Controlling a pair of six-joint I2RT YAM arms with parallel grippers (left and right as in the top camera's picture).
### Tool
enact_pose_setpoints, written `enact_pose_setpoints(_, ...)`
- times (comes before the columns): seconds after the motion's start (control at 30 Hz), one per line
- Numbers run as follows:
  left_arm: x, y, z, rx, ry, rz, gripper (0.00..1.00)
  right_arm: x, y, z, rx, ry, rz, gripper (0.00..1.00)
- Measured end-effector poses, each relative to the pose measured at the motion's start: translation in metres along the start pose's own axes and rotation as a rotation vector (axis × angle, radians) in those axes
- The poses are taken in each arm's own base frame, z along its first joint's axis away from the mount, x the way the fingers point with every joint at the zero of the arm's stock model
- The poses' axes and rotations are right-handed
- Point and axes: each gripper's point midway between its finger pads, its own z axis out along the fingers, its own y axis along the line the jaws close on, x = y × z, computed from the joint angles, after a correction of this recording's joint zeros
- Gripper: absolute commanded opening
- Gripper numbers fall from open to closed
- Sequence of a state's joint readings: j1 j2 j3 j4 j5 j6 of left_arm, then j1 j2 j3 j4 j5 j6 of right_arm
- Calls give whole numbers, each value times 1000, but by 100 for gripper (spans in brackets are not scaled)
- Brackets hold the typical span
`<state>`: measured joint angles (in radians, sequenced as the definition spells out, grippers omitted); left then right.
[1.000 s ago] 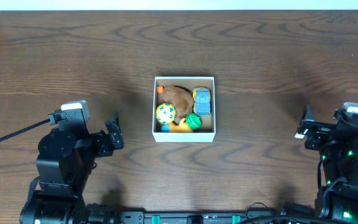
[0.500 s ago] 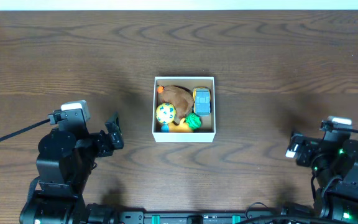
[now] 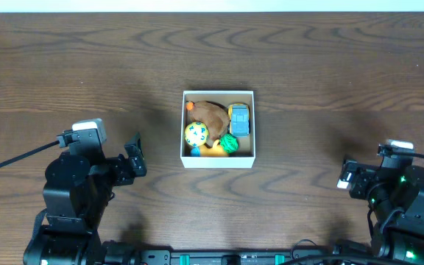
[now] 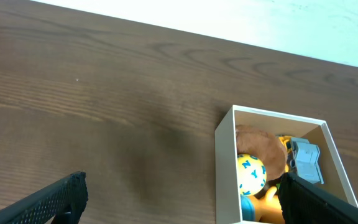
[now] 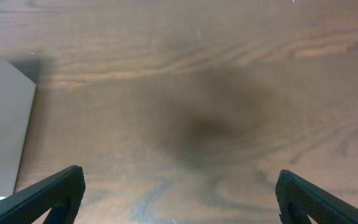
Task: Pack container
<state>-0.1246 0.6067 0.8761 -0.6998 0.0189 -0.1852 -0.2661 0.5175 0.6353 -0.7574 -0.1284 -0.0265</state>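
The small square white-walled container with a brown cardboard inside point(image 3: 218, 161) sits mid-way across the dark wood tabletop point(image 3: 330, 66). Inside, a brown plush toy point(image 3: 212, 112) lies at 12 o'clock, a blue-grey toy car point(image 3: 239, 118) at 2, a green ball point(image 3: 230, 143) at 5 and a yellow-and-white ball point(image 3: 196, 133) at 8. The left end effector point(image 3: 135, 154) is at the container's 8 o'clock and the right end effector point(image 3: 347, 173) at its 4, both spread wide and well apart from it. The left wrist view looks into the box; the right wrist view catches only an outer wall.
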Motion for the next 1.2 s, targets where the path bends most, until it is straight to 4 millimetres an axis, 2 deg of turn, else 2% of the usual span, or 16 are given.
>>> enact_pose_setpoints(0.23,0,0,0,0,0,0,98,-23,16,13,-70,-266,-96,99)
enact_pose_setpoints(0.4,0,0,0,0,0,0,98,-20,35,16,-140,-430,-156,99)
enact_pose_setpoints(0.6,0,0,0,0,0,0,98,-22,42,14,-163,-568,-183,99)
enact_pose_setpoints(0.97,0,0,0,0,0,0,98,-34,29,0,-74,-682,-164,99)
enact_pose_setpoints(1.1,0,0,0,0,0,0,98,-29,28,1,-63,-696,-158,99)
enact_pose_setpoints(1.2,0,0,0,0,0,0,98,-18,28,11,-65,-685,-146,99)
